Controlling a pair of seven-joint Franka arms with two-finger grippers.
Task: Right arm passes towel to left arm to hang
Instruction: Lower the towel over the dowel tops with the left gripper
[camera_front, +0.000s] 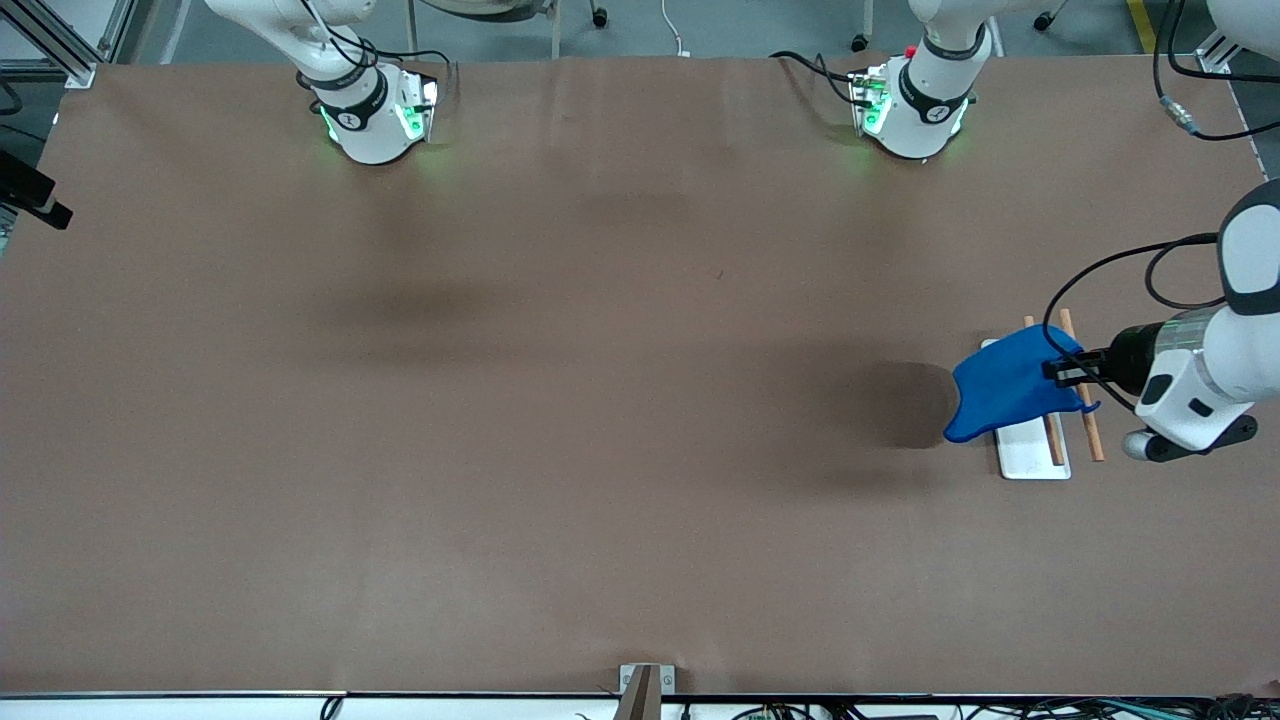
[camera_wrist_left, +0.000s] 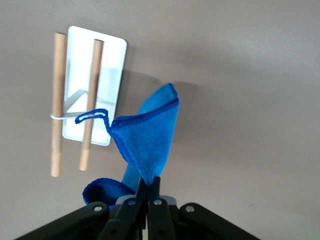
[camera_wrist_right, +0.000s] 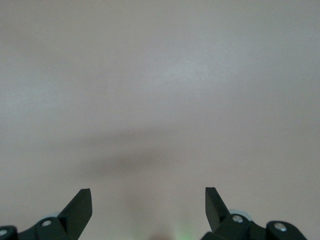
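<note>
The table (camera_front: 560, 420) carries a white rack (camera_front: 1033, 452) with two wooden rods (camera_front: 1092, 432) at the left arm's end. The left arm (camera_front: 1215, 370) reaches over this rack. The towel (camera_front: 1005, 388) hangs in the air above the rack, pinched at one edge by the left gripper (camera_front: 1062, 370), fingers pressed together on the cloth. The right gripper (camera_wrist_right: 148, 206) waits over bare table, fingers spread, holding nothing.

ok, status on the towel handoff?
Left tool shut on blue towel, held over the towel rack. Right tool open, empty, waiting over bare table. Towel not yet draped on the wooden rails; nothing in the way.
</note>
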